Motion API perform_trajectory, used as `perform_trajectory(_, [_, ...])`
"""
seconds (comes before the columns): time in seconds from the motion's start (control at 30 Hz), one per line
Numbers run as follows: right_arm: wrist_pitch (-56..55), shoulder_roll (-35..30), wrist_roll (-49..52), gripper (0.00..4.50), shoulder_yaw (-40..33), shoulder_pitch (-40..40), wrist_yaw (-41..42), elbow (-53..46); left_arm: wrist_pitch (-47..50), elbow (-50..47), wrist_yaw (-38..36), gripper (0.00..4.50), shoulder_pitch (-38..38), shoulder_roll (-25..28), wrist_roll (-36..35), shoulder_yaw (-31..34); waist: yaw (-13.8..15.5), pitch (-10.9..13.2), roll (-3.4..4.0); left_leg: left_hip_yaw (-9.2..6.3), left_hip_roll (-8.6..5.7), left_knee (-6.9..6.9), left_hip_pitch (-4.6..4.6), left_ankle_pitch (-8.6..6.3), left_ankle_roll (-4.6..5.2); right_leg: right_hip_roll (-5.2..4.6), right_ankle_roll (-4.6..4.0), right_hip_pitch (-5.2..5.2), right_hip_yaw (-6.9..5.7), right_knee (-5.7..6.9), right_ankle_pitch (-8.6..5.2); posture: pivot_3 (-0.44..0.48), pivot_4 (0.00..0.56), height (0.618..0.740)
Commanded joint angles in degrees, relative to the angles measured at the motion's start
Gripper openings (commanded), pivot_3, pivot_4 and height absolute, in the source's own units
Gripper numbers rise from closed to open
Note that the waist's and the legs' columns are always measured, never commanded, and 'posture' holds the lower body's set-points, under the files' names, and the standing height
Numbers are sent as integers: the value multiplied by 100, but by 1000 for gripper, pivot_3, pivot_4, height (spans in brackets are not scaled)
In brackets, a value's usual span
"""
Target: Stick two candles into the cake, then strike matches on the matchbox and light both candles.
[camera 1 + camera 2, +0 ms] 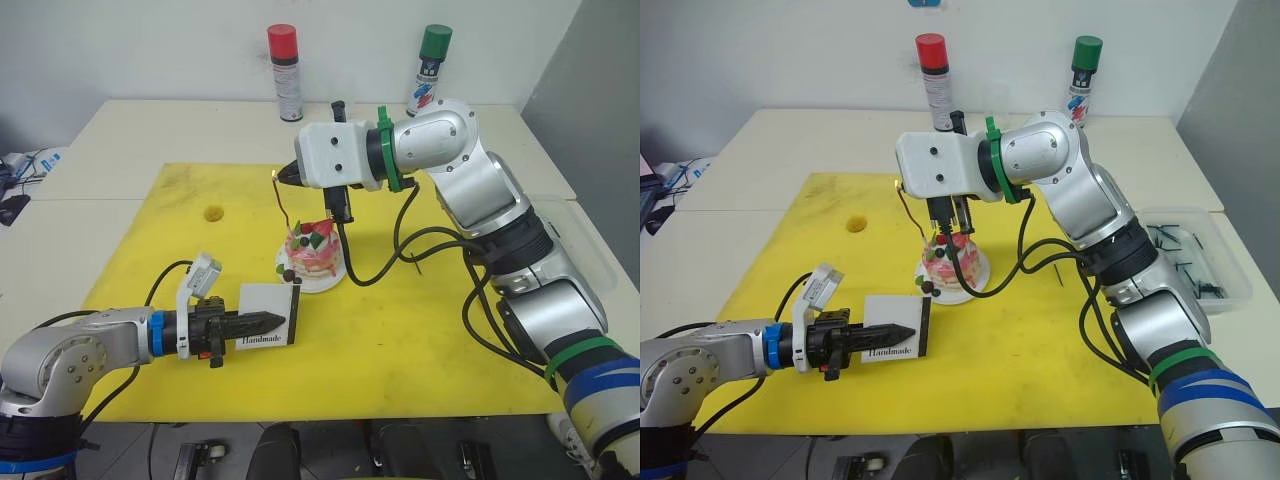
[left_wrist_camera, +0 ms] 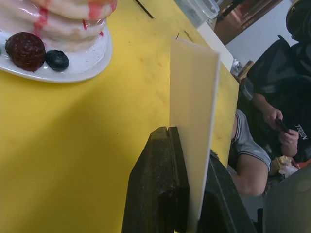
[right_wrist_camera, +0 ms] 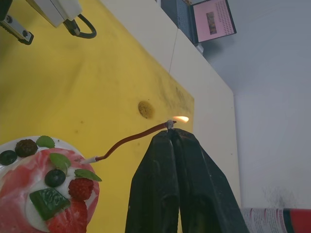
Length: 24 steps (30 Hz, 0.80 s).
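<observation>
Left gripper (image 1: 268,321) clamped on matchbox (image 1: 268,316), box upright on edge on yellow mat (image 1: 400,340), just in front of cake (image 1: 312,250). Cake on white plate (image 1: 330,280), mid-mat. Right gripper (image 3: 174,133) above cake, fingers closed, tips at top of candle (image 3: 131,140); small flame (image 3: 181,119) there. Candle's lower end at cake top. Match not discernible. Two spray cans (image 1: 285,72) at table's far edge.

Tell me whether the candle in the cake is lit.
Lit: a small flame burns at the candle tip, beside the right pincer, above the cake.
</observation>
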Motion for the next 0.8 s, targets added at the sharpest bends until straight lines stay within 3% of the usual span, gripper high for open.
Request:
perform_trajectory(0.03, [-80, -24, 9, 53, -189, -128, -61, -151, -18, -62, -44, 0, -69, 1, -22, -16, 0, 0, 0, 0, 0, 0, 0, 0, 0, 0, 0, 0, 0, 0, 0, 0, 150, 740])
perform_trajectory(0.8, [-89, -122, 17, 53, -221, -203, 4, -169, -28, -32, -50, 0, -152, 3, -18, -82, 0, 0, 0, 0, 0, 0, 0, 0, 0, 0, 0, 0, 0, 0, 0, 0, 150, 740])
